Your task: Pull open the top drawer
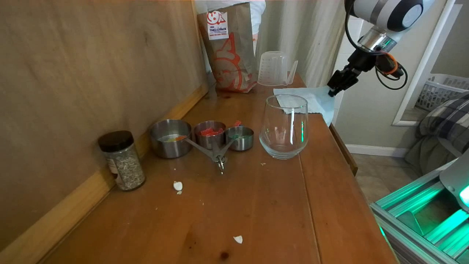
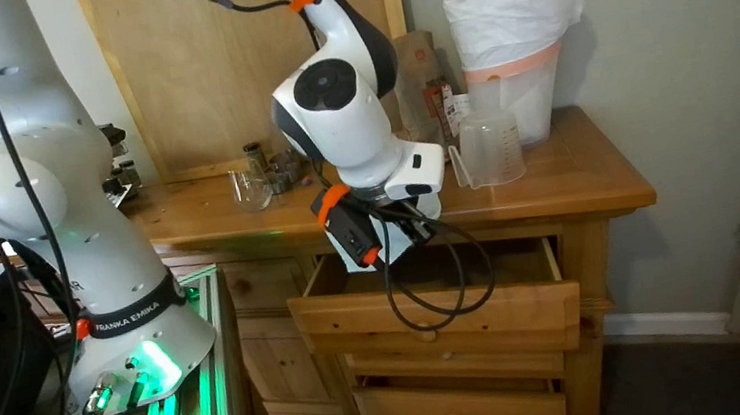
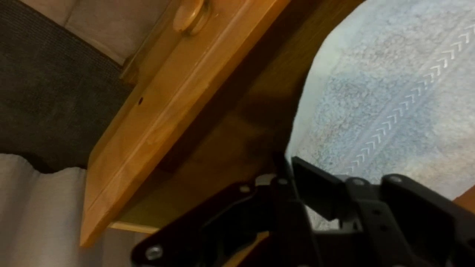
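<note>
The top drawer (image 2: 441,307) of the wooden cabinet stands pulled out, with its dark inside showing. In the wrist view its front (image 3: 163,129) runs diagonally, with a round knob (image 3: 189,16) on its outer face. My gripper (image 3: 288,163) is above the drawer's opening, apart from the drawer front and knob. Its fingertips are together on the edge of a pale blue-white cloth (image 3: 371,111). The cloth also shows in an exterior view (image 1: 311,99), lying over the tabletop edge and reaching out to the gripper (image 1: 331,91). The cable loop partly hides the drawer front.
A lower drawer (image 2: 462,412) is also partly open. On the tabletop (image 1: 256,205) stand a stemless glass (image 1: 284,128), metal measuring cups (image 1: 170,141), a spice jar (image 1: 124,163), a clear pitcher (image 2: 493,147), a paper bag (image 1: 232,51) and a lined bin (image 2: 519,91).
</note>
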